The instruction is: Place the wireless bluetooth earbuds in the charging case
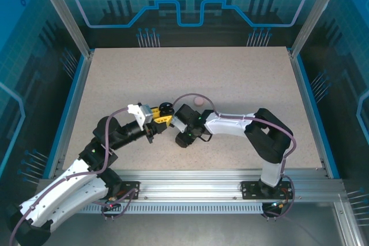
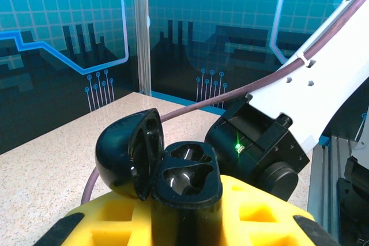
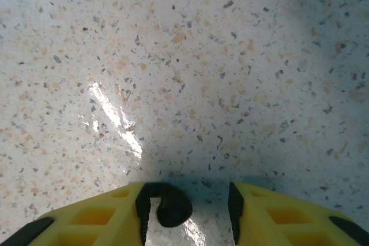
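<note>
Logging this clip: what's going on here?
The left fingers are shut on an open black case, and both of its sockets are empty. The right fingers stand apart over the table. What looks like a small black earbud is against one pad, clear of the other. A pink case sits on the table just beyond the arms.

Black-and-white arms, purple cables, yellow pincer fingers.

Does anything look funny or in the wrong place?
Yes. The black case in the left gripper is open with both sockets empty, and a small black earbud sits against one pad of the right gripper, a gap on its other side.
</note>
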Controlling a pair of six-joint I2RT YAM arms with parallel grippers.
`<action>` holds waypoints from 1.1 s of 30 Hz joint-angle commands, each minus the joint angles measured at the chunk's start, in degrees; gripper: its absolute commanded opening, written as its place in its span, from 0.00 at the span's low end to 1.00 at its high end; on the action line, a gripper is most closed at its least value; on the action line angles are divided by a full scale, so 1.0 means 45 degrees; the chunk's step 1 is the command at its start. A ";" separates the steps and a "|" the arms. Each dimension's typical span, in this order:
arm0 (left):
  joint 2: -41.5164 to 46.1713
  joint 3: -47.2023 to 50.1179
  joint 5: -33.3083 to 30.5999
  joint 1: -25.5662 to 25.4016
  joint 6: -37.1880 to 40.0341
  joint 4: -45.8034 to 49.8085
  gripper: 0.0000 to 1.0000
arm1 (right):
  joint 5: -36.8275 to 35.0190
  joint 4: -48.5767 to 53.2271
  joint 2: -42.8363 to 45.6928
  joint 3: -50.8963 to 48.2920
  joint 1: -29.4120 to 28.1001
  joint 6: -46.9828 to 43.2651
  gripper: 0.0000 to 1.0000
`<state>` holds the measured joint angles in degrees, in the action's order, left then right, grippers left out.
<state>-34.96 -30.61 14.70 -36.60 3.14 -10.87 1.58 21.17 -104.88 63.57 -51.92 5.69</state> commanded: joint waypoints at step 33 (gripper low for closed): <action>-0.0107 -0.0287 -0.0164 -0.0063 -0.0035 -0.0338 0.02 | -0.0852 0.1291 -0.1244 0.1021 -0.0632 -0.0971 0.38</action>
<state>-35.86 -30.61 14.70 -36.60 3.11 -10.98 -0.93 24.25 -108.77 67.88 -54.00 2.44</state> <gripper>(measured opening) 0.221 0.379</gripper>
